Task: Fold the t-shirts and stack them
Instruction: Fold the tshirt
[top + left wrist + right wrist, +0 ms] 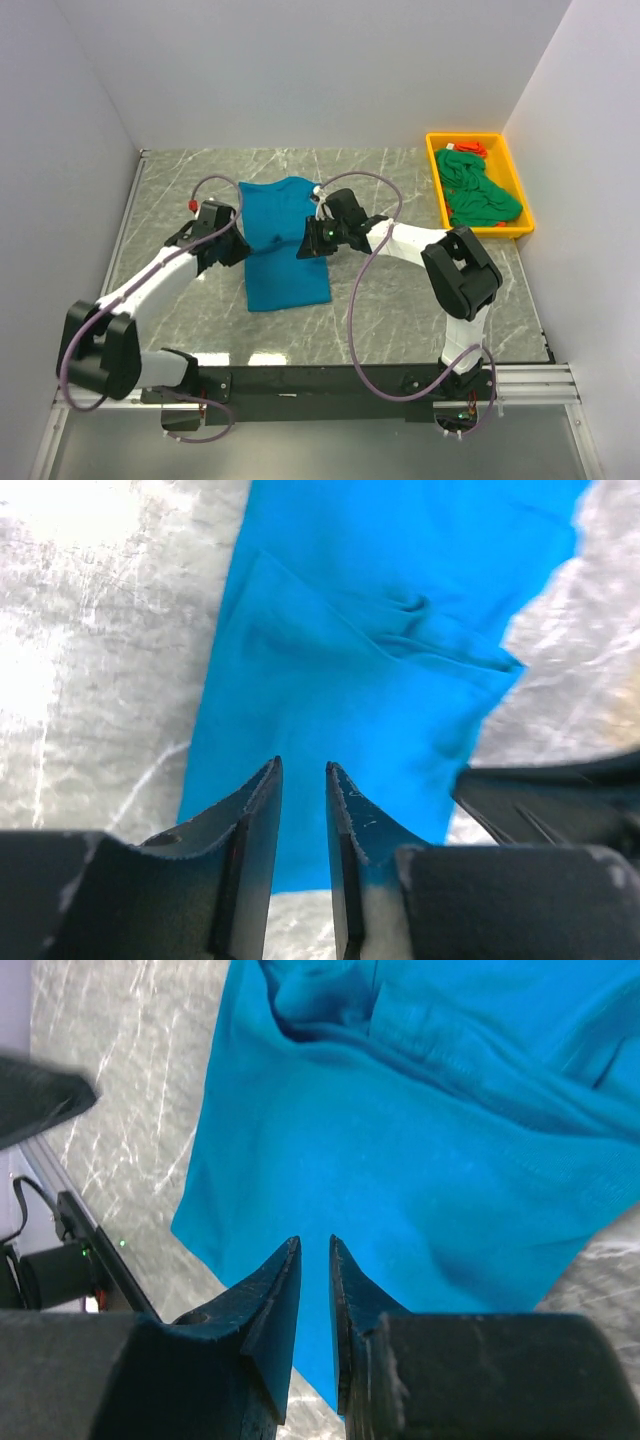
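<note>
The left gripper [303, 765] hangs with its jaws a narrow slit apart and nothing between them. Straight below and ahead of its fingertips lies the teal-blue t-shirt [285, 278], and the tips sit over the shirt's left edge. The right gripper [312, 1240] faces it from the opposite side, over the right edge. Its jaws are likewise parted only a little and it holds no cloth.

Between the two grippers the shirt lies flat on the grey marbled table [400, 180]. It is folded into a long, narrow strip, with a sleeve flap turned inward and a few soft wrinkles near the middle.

Well off to the right gripper's far right is a yellow bin [465, 137]. It holds a crumpled bright green t-shirt [480, 195], with a small red-orange piece [473, 150] at its far end.
</note>
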Available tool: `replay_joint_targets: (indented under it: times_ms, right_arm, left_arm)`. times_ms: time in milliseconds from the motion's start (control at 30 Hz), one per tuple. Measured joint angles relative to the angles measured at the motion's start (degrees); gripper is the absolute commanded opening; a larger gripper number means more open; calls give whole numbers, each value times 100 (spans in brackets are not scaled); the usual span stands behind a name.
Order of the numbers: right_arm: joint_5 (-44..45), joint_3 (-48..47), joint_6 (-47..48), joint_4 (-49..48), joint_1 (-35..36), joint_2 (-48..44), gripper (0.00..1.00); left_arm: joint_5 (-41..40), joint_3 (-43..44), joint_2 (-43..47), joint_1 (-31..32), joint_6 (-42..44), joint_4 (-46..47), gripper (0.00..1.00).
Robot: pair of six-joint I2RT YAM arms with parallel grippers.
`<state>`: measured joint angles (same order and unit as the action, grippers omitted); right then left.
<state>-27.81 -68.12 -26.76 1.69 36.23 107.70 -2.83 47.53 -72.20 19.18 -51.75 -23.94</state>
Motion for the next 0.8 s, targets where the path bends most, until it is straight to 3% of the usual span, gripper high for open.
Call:
replay_joint_targets:
  times_ms: [267,600,800]
  right_arm:
    - [-151,-28,9,-90,-4,76,25]
    - [-450,-721,33,-107,-295,1128,24]
    - [-752,-1038,-144,-221,-691,1587,24]
  left_arm:
    - [452,323,-1285,-153,350,229,30]
    - [691,920,-2430,-374,498,649,25]
    - [911,955,-2822,-903,293,909,25]
